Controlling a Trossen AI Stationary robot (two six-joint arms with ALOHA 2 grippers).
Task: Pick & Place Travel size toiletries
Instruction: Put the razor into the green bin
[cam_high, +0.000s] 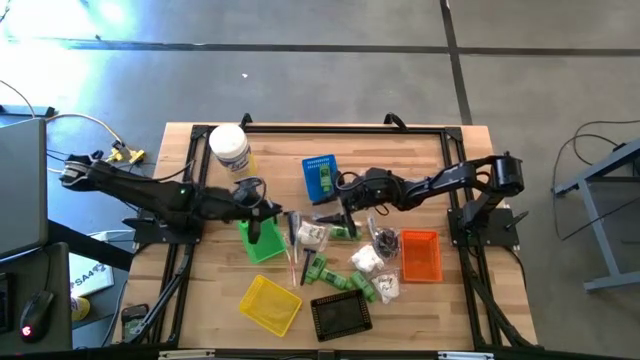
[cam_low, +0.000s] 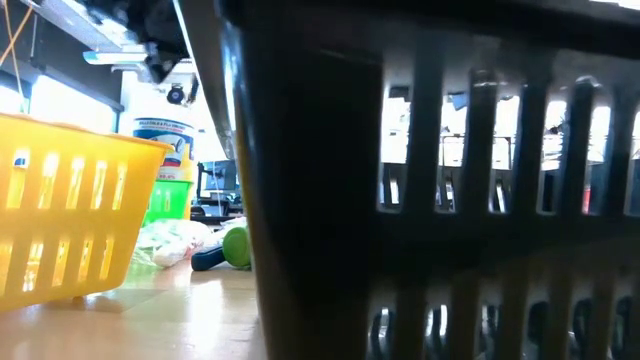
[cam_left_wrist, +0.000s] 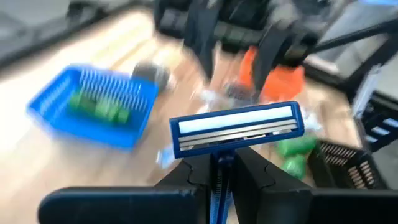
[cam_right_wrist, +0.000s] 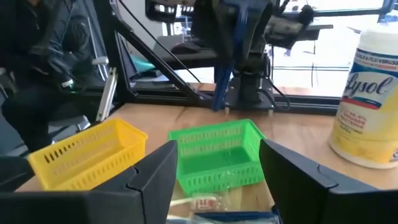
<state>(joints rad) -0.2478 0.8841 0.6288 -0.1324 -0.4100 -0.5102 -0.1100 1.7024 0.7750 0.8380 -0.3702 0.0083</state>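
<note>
My left gripper (cam_left_wrist: 219, 169) is shut on a blue disposable razor (cam_left_wrist: 236, 127) and hovers over the green basket (cam_high: 262, 240). The right wrist view shows that razor (cam_right_wrist: 224, 74) beyond the green basket (cam_right_wrist: 217, 155). My right gripper (cam_right_wrist: 217, 180) stands open and holds nothing, near the table's middle (cam_high: 343, 210). Between the baskets lie loose toiletries: green little bottles (cam_high: 325, 270), white packets (cam_high: 365, 258) and thin sticks (cam_high: 294, 250). One more green bottle lies in the blue basket (cam_high: 320, 177). My left gripper pinches the razor's blue handle (cam_left_wrist: 217, 183) between its two fingers, just behind the head. The handle runs along the fingers. The head (cam_left_wrist: 237, 126) sticks out past the fingertips, crosswise. The razor is lifted clear of the table and baskets.
A big white jar with a yellow label (cam_high: 230, 150) stands at the far left. An orange basket (cam_high: 420, 255) is at the right. A yellow basket (cam_high: 270, 303) and a black basket (cam_high: 340, 315) sit near the front edge. The black basket (cam_low: 430, 180) blocks most of the low view.
</note>
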